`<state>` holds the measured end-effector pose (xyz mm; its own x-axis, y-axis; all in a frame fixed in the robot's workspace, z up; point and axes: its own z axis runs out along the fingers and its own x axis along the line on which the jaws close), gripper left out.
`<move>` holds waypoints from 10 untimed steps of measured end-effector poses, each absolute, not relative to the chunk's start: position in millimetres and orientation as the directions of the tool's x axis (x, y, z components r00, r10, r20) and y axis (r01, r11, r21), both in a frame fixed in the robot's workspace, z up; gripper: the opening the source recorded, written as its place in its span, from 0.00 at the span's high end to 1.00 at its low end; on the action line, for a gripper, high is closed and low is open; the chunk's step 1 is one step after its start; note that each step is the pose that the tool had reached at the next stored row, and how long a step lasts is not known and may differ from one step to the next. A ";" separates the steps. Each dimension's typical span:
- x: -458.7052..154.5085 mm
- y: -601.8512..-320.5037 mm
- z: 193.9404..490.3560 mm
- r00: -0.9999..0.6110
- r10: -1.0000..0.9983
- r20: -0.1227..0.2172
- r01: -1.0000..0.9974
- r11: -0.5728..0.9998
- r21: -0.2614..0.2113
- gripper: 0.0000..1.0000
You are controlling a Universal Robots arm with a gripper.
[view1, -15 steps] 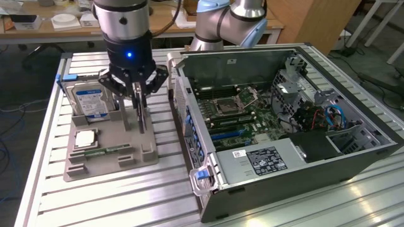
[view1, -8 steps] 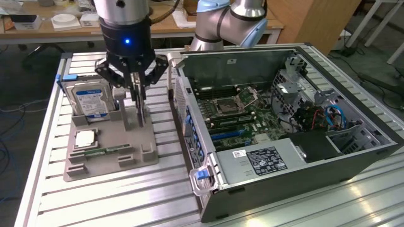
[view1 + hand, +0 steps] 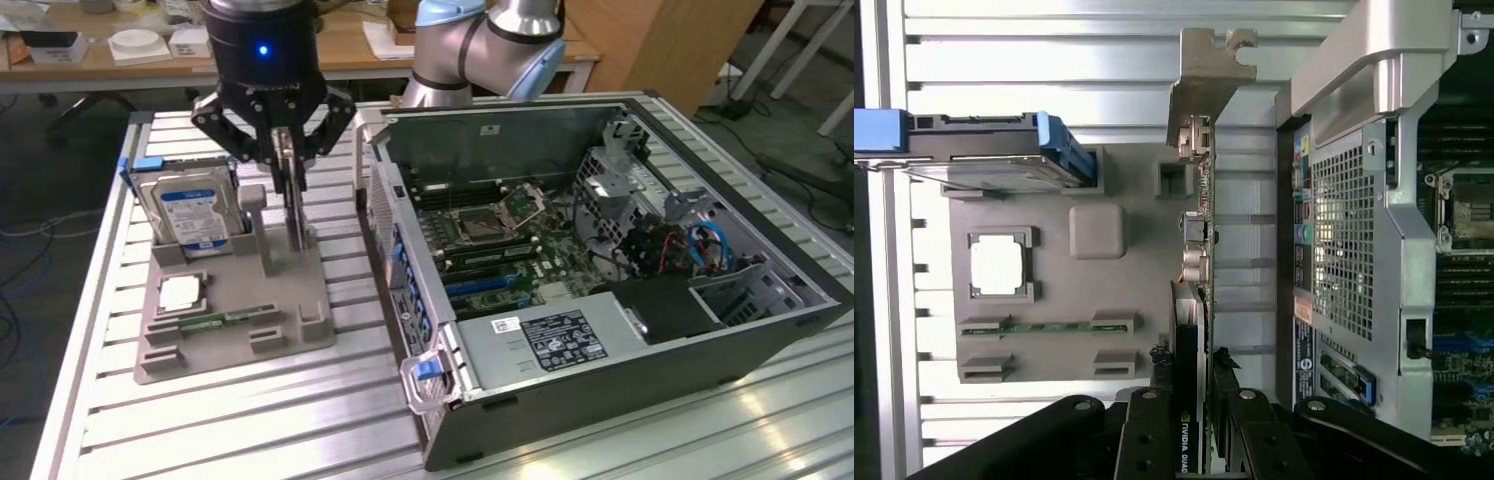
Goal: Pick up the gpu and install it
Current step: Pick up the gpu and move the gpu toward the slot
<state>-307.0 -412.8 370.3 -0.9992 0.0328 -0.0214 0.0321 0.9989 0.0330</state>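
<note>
- One slatted aluminium table (image 3: 267,430) carries everything in the scene.
- One black tower computer case (image 3: 627,385) lies on its side at the exterior view's right. Its side panel is off and the green motherboard (image 3: 534,250) is exposed. No card sits in the expansion slots, so the install is not done.
- One silver-and-blue robot arm (image 3: 481,40) rises at the far side of the table, behind the case.
- One flat grey plastic fixture tray (image 3: 227,350) lies at the exterior view's left, just beside the case.
- One black multi-link gripper (image 3: 286,150) hangs over the far part of the tray. In the wrist view its fingers (image 3: 1154,420) press against both faces of the card, pinching its upper edge.
- One silver hard drive with a blue label (image 3: 194,210) stands upright in the tray's far left holder.
- One thin dark gpu card with a grey metal end bracket (image 3: 291,205) stands on edge in the tray's slot, between the hard drive and the case. It is gripped, but I cannot tell whether it is lifted clear. By my reading the pick-up is at the grasp stage, with the carry and seating left.
- One square silver processor chip (image 3: 180,292) rests in a pocket nearer than the hard drive.
- One small green memory stick (image 3: 230,320) stands on edge just nearer than the chip.
</note>
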 end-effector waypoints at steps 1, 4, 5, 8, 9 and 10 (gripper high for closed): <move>-307.0 -412.8 373.3 -0.999 0.033 -0.021 0.032 0.999 0.033 0.74; -307.0 -412.8 381.4 -0.999 0.033 -0.021 0.032 0.999 0.033 0.74; -307.0 -412.8 384.1 -0.999 0.033 -0.021 0.032 0.999 0.033 0.74; -307.0 -412.8 391.8 -0.999 0.033 -0.021 0.032 0.999 0.033 0.74; -307.0 -412.8 394.2 -0.999 0.033 -0.021 0.032 0.999 0.033 0.74; -307.0 -412.8 397.0 -0.999 0.033 -0.021 0.032 0.999 0.033 0.74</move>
